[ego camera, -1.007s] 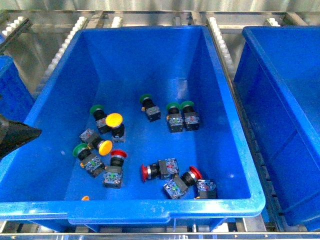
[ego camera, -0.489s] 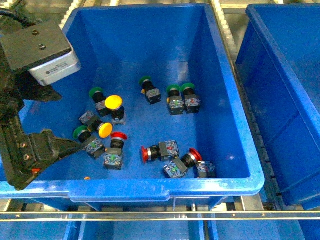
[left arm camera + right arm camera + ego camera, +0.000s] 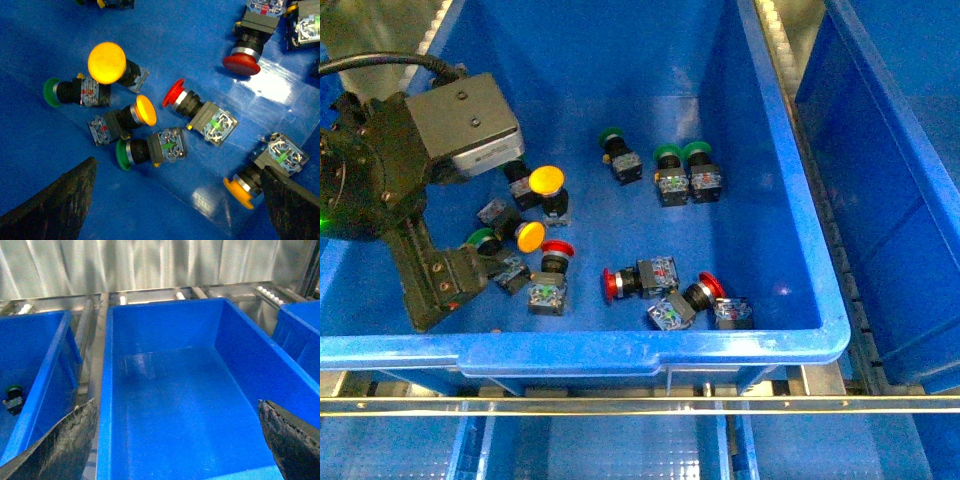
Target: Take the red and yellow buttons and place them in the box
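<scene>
Picking is the step in hand. The left pincer (image 3: 178, 167) hangs wide open inside the tote (image 3: 620, 352) over a cluster where a yellow button (image 3: 146, 110), a red button (image 3: 172, 93) and a green button (image 3: 122, 154) lie just beside one another. The right pincer (image 3: 176, 402), also open and empty, faces the box (image 3: 250, 355), which has no buttons in it. Next, the left one probably needs to centre on the red or yellow, then close without catching the green.

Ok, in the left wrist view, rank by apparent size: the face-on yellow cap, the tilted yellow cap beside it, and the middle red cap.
1. Face-on yellow cap, largest.
2. Tilted yellow cap.
3. Middle red cap, seen nearly edge-on, so smallest; the tilt makes true sizes unsure.
</scene>
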Action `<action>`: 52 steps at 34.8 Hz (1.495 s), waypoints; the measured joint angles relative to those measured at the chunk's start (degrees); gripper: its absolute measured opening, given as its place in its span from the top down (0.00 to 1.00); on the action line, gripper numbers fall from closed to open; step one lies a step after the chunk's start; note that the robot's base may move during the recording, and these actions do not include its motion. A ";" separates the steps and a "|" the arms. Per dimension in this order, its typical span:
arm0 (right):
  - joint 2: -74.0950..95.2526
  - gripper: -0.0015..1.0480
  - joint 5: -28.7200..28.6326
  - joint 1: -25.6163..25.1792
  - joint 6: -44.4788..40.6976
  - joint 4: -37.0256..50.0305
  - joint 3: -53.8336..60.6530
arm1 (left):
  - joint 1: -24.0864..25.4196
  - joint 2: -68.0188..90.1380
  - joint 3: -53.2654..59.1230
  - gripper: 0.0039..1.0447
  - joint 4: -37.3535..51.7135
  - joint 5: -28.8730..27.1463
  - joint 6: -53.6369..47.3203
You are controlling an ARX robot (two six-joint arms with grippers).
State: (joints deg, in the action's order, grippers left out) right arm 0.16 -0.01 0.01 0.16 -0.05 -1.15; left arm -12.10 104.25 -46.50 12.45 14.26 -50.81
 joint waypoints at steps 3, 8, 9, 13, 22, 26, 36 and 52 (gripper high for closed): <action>0.00 0.07 -0.02 0.00 0.00 0.00 0.00 | -0.98 1.11 -1.44 0.07 1.60 -0.50 0.26; 0.00 0.07 0.00 0.00 0.00 0.00 0.00 | -1.40 4.02 -3.10 0.07 3.58 -1.57 0.22; 0.00 0.07 0.00 0.00 0.00 0.00 0.00 | -1.40 4.59 -3.28 0.07 3.96 -1.90 0.22; 0.00 0.07 -0.02 0.00 0.00 0.00 0.00 | -1.40 7.21 -4.39 0.07 5.03 -2.51 0.00; 0.00 0.07 0.00 0.00 0.00 0.00 0.00 | -1.29 12.70 -8.90 0.07 8.24 -3.58 0.07; 0.00 0.07 0.00 0.00 0.00 0.00 0.00 | -1.20 14.64 -10.38 0.07 9.51 -3.85 0.09; 0.00 0.07 0.00 0.00 0.00 0.00 0.00 | -1.20 18.21 -11.91 0.07 12.98 -4.04 0.83; 0.00 0.07 -0.02 0.00 0.00 0.00 0.00 | -1.31 21.79 -13.60 0.07 19.26 -4.81 2.71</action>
State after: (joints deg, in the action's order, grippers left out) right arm 0.16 -0.03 0.01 0.16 -0.05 -1.15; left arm -13.41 126.04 -60.10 31.70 9.45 -48.10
